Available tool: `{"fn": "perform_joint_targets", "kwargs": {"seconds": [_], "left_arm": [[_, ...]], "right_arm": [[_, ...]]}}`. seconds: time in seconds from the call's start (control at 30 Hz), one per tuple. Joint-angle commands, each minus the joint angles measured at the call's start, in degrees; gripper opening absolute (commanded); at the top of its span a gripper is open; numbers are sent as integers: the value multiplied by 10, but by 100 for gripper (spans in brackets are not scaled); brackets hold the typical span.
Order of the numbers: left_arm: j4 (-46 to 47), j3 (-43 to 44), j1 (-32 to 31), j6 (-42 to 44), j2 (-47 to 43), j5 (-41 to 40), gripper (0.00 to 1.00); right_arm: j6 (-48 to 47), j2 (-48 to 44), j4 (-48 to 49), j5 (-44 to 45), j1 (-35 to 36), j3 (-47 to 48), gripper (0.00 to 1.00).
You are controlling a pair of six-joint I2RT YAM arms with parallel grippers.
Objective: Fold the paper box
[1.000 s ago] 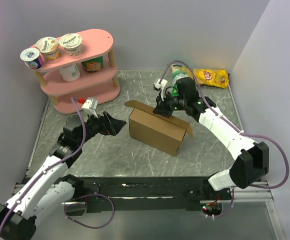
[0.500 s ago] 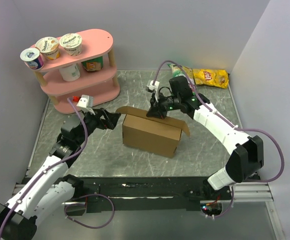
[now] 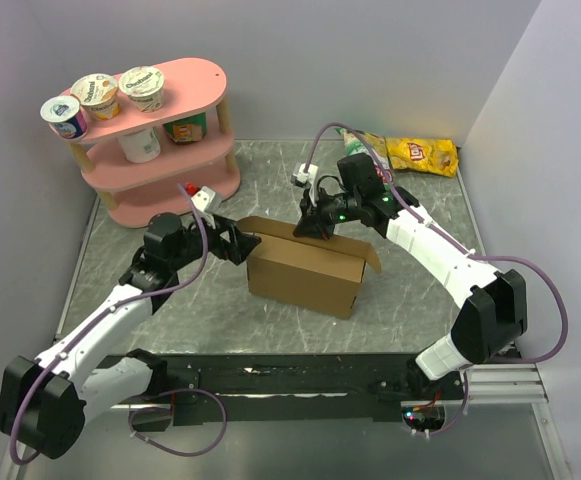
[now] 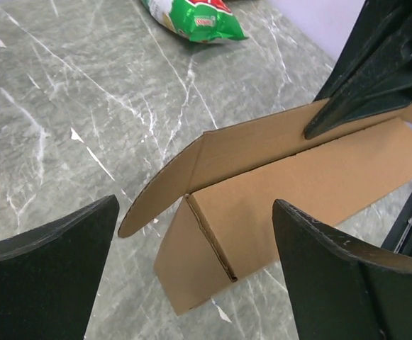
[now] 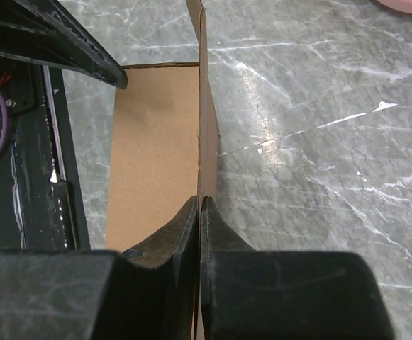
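Pinching the back flap (image 4: 241, 152) of the paper box (image 3: 305, 272) with the right jaws, holding the left jaws wide apart near its end, on the worktop (image 3: 220, 310).

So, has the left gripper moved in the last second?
Yes. The left gripper has shifted a little rightward and away from the arm bases, nearer the right end of the pink shelf. It now stands open at the left end of the paper box.

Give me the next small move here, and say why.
Probably ease the left gripper forward onto the box's loose end flap: its jaws are wide open just short of that flap, while the right gripper is shut on the far panel, steadying it.
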Motion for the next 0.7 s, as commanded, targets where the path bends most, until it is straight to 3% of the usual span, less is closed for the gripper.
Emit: {"fn": "perform_joint_targets", "kwargs": {"seconds": [0.0, 0.13, 0.4, 0.47, 0.67], "left_arm": [[15, 36, 3, 24, 27, 34, 92], [15, 41, 3, 13, 42, 36, 70], [6, 56, 3, -9, 56, 34, 45], [2, 61, 3, -22, 58, 34, 35], [-29, 77, -2, -59, 64, 15, 28]], "right_arm": [[-6, -10, 6, -14, 4, 14, 8], [-6, -7, 5, -6, 6, 15, 8], [-1, -4, 12, -4, 7, 13, 8], [-2, -4, 13, 0, 8, 13, 7], [-7, 1, 7, 22, 14, 12, 7]]}}
